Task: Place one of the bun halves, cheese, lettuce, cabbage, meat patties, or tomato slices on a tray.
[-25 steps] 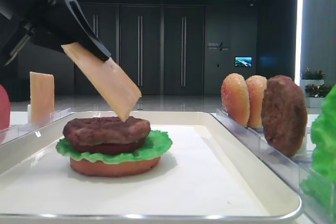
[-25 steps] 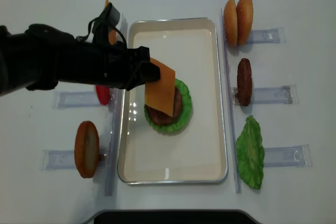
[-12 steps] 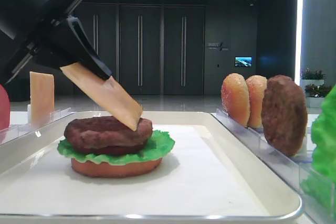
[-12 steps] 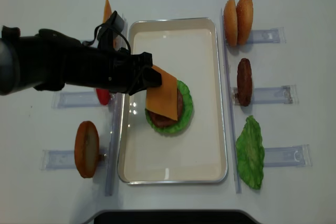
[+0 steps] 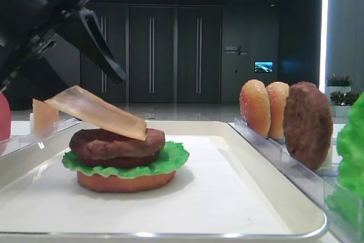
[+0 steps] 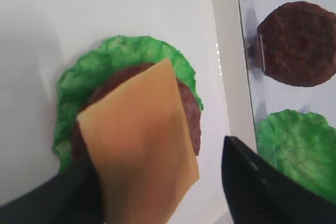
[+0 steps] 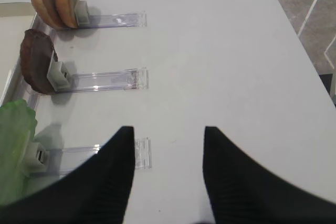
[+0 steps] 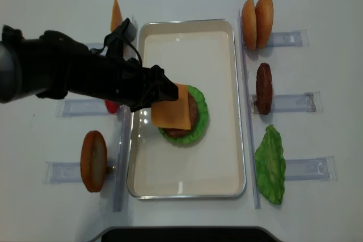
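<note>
Here the cheese (image 5: 98,112) lies tilted on the meat patty (image 5: 116,143), its right edge resting on the meat and its left edge raised off the stack. Below sit lettuce (image 5: 170,160) and a bun half (image 5: 125,181), all on the tray (image 8: 221,168). The left gripper (image 6: 157,182) stands spread, its fingers either side of the slice; whether the lower finger touches it is hard to make out. The right gripper (image 7: 168,174) is also spread, over bare table (image 7: 220,51), fingertips in full view. Spare bun halves (image 8: 256,22) stand in a clear rack (image 8: 286,39).
</note>
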